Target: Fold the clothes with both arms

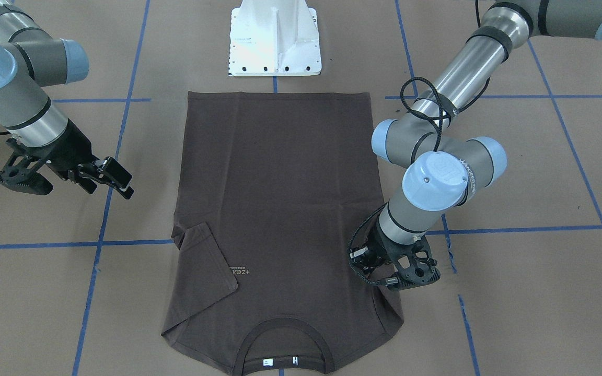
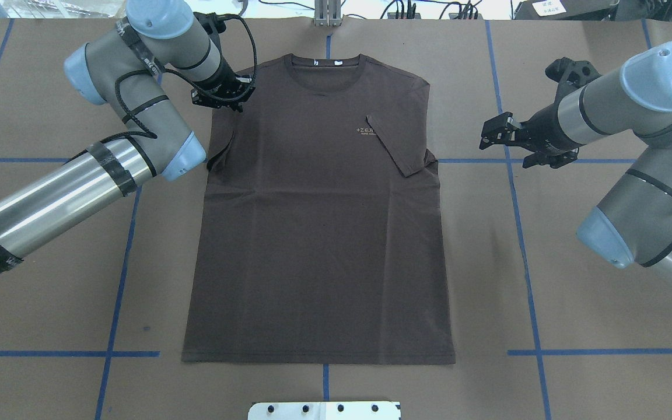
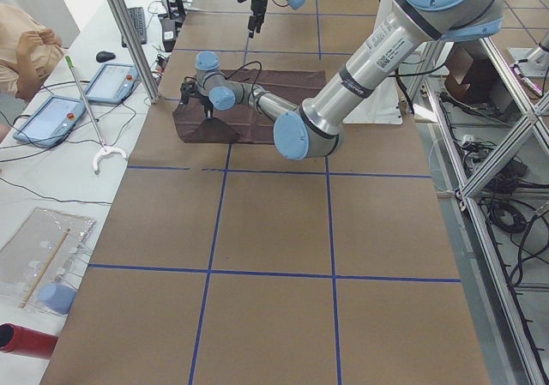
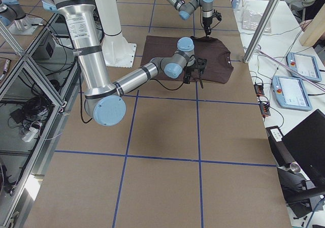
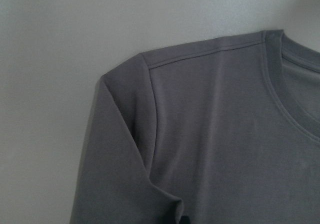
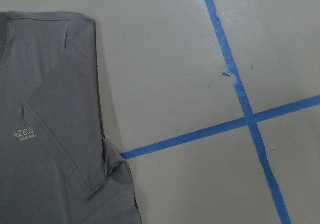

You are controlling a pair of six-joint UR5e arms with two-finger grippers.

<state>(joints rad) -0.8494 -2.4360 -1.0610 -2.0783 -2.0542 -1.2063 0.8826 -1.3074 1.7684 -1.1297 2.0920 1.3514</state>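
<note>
Overhead exterior shows right tool [image 2: 487,135] gaping, empty; left tool [image 2: 223,100] at T-shirt [image 2: 318,227] shoulder, opening untellable.

The overhead camera is looking forward and down from behind the robot, taking in the whole T-shirt [image 2: 318,233] on the bench [image 2: 575,262]. The front camera is facing back steeply at that same T-shirt. Both side cameras are watching lengthwise from afar. The wrist cameras are peering closely at opposite shoulders.
</note>
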